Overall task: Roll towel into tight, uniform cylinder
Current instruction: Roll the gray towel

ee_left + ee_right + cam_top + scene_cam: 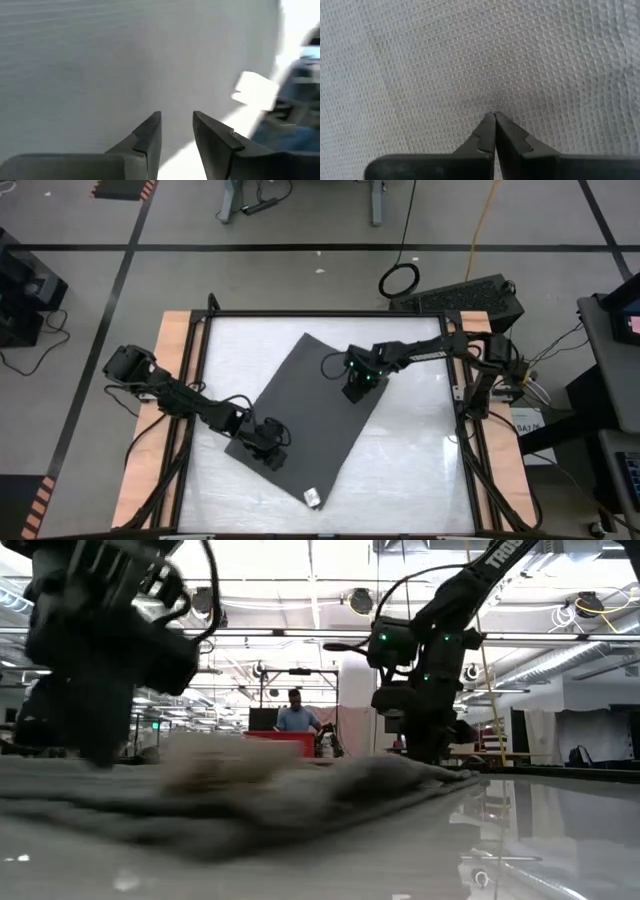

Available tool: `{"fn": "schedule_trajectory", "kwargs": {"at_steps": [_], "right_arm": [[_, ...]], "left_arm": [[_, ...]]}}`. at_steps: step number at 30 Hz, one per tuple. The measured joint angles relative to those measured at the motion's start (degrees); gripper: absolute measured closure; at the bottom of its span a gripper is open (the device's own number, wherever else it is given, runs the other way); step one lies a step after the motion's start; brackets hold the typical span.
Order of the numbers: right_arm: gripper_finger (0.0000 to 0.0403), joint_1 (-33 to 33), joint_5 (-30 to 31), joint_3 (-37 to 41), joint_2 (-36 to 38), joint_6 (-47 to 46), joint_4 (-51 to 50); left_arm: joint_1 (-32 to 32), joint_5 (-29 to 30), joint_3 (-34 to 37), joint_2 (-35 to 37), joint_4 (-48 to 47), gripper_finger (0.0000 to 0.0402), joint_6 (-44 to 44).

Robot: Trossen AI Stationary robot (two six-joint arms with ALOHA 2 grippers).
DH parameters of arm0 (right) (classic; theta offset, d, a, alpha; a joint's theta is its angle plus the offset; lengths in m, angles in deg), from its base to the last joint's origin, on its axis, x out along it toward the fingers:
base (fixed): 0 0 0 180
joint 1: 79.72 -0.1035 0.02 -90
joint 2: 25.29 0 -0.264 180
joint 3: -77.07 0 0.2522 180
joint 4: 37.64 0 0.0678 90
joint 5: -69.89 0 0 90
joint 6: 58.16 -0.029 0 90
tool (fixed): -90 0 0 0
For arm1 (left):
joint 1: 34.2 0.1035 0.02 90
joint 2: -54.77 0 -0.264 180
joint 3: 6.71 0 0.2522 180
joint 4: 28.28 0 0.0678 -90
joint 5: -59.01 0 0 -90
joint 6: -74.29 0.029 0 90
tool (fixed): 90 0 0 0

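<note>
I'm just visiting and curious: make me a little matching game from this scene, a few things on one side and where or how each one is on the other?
Things:
1. right gripper
2. left gripper
3. white tag
4. towel

States or places:
A. spread flat, slanted across the table
B. fingers shut, tips pressed on the weave
C. fingers apart, near the towel's lower left edge
D. at the towel's bottom corner

Pairs: 1-B, 2-C, 3-D, 4-A

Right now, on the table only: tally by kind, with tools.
Towel: 1, dark grey towel lying flat, unrolled, with a white tag at one edge.
Tools: 2, left tool at the towel's near-left edge, right tool shut and pressed onto the cloth near its far-right edge.
Total: 3
</note>
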Motion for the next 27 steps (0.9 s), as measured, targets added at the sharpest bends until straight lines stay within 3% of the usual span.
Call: {"fn": "schedule_trajectory", "kwargs": {"at_steps": [6,10,14,21,27], "right_arm": [[0.0402,4.7,1.1,-2.2,-0.1,16.5,1.3],[0.0402,6.8,2.8,-3.7,-0.4,26.9,3.2],[0.0403,8.4,3.9,-5.8,-0.4,30.3,3.0],[0.0403,7.9,-6.7,-9.4,4.1,27.1,-5.5],[0.0403,4.0,-8.6,-9.4,11.8,21.2,-7.1]], "left_arm": [[1.6,3.8,-1.6,0.2,20.6,0.0285,1.2],[3.0,5.9,-6.4,0.3,20.1,0.0285,6.1],[4.3,5.7,-11.8,0.3,6.9,0.0285,12.5],[5.7,5.7,-22.2,2.4,-26.0,0.0280,30.1],[5.4,5.1,-28.6,4.3,-57.1,0.0214,44.3]]}}
